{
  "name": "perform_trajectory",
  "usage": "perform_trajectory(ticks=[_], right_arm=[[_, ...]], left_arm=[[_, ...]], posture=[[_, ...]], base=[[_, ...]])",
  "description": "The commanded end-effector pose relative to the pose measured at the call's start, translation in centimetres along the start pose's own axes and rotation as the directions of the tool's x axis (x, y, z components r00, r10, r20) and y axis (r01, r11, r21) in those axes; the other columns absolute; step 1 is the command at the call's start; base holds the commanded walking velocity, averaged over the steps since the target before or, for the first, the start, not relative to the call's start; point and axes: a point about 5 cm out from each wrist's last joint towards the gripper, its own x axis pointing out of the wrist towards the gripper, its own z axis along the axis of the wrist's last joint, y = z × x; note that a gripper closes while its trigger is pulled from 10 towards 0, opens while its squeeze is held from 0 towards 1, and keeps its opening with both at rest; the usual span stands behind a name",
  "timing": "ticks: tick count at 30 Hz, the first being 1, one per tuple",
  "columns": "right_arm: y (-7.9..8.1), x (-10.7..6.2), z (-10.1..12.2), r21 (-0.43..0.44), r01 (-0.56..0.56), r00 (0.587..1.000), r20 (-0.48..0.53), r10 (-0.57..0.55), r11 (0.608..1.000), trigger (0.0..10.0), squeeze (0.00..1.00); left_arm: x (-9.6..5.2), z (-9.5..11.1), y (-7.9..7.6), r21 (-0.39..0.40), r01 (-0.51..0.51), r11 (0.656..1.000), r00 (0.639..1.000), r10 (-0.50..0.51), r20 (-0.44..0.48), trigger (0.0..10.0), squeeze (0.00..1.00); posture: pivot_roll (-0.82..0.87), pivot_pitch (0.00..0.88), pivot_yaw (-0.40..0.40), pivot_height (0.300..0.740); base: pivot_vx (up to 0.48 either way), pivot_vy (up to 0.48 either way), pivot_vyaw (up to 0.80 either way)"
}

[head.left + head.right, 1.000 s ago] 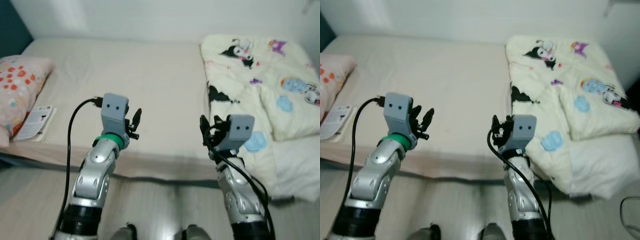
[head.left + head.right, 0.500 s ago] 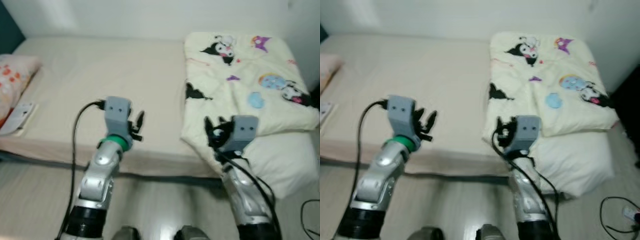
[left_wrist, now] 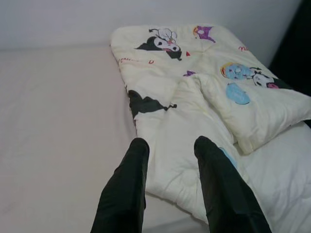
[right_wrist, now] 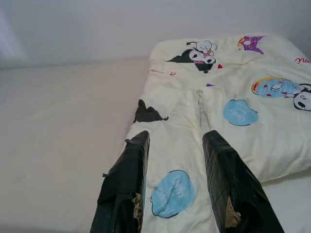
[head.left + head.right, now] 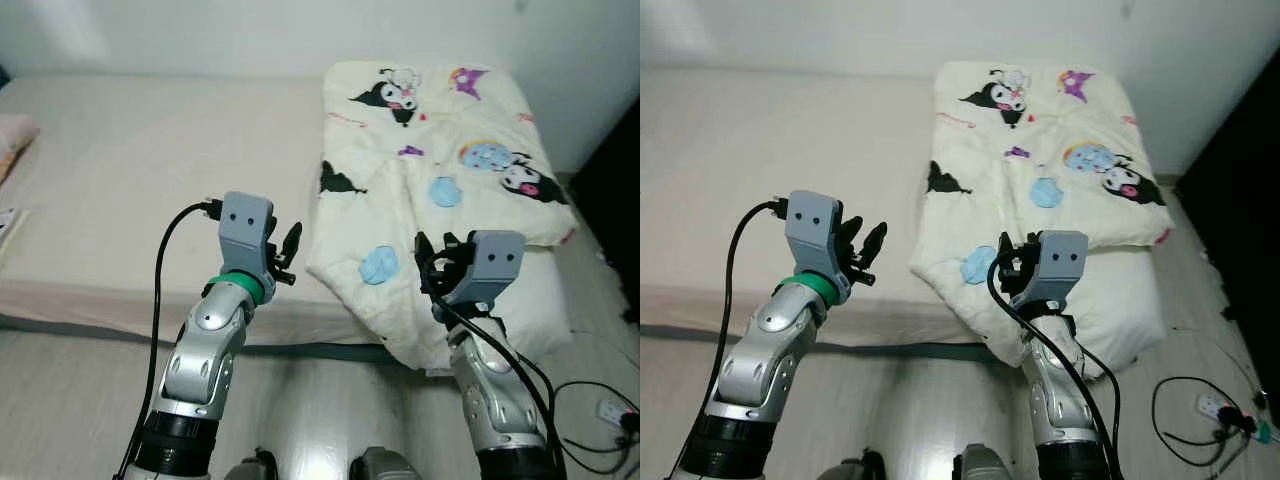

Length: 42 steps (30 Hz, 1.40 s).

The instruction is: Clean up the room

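A cream cartoon-print quilt (image 5: 430, 190) lies bunched on the right side of the bed (image 5: 150, 170), hanging over its front edge, while the left tool (image 5: 284, 255) and right tool (image 5: 432, 268) hover before it, both released and empty

No words can be read from here; the quilt (image 5: 430, 170) carries small red lettering by its cartoon prints, in the left wrist view near the black figure and at the far edge, too small and blurred to make out; the blue round patch (image 4: 171, 193) in the right wrist view bears pale script, likewise illegible.
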Motion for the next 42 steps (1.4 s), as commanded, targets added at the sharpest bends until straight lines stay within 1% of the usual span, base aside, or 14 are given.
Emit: perform_trajectory(ticks=[1, 14, 19, 25, 39, 42], right_arm=[[0.24, -0.22, -0.42, 0.012, -0.002, 1.0, -0.018, 0.002, 1.0, 10.0, 0.0], [0.23, -0.26, -0.61, 0.011, -0.004, 1.0, -0.025, 0.004, 1.0, 10.0, 0.0], [0.14, -0.19, -0.55, 0.02, 0.001, 1.0, -0.025, 0.0, 1.0, 10.0, 0.0], [0.06, -0.13, -0.5, 0.016, 0.004, 1.0, -0.024, -0.004, 1.0, 10.0, 0.0], [0.02, -0.11, -0.5, 0.005, 0.006, 1.0, -0.022, -0.006, 1.0, 10.0, 0.0], [0.03, -0.13, -0.52, 0.005, 0.006, 1.0, -0.023, -0.006, 1.0, 10.0, 0.0]], left_arm=[[-0.22, -0.44, 0.55, 0.004, -0.018, 1.0, 1.0, 0.018, -0.023, 10.0, 0.0], [-0.18, -0.47, 0.4, 0.004, -0.003, 1.0, 1.0, 0.003, -0.02, 10.0, 0.0], [-0.12, -0.4, 0.3, 0.006, 0.003, 1.0, 1.0, -0.002, -0.012, 10.0, 0.0], [-0.03, -0.34, 0.27, 0.01, 0.003, 1.0, 1.0, -0.003, -0.006, 10.0, 0.0], [-0.01, -0.32, 0.3, 0.006, -0.001, 1.0, 1.0, 0.001, -0.006, 10.0, 0.0], [-0.01, -0.32, 0.3, 0.002, -0.002, 1.0, 1.0, 0.002, -0.008, 10.0, 0.0]], posture=[[-0.12, 0.084, 0.08, 0.716], [-0.12, 0.08, 0.081, 0.716], [-0.12, 0.079, 0.081, 0.716], [-0.13, 0.074, 0.082, 0.716], [-0.12, 0.076, 0.082, 0.716], [-0.12, 0.078, 0.083, 0.716]], base=[[0.0, 0.0, 0.0], [0.0, 0.0, 0.0], [0.0, 0.0, -0.73], [0.301, 0.0, -0.75], [0.337, 0.0, 0.0], [0.082, 0.0, 0.0]])
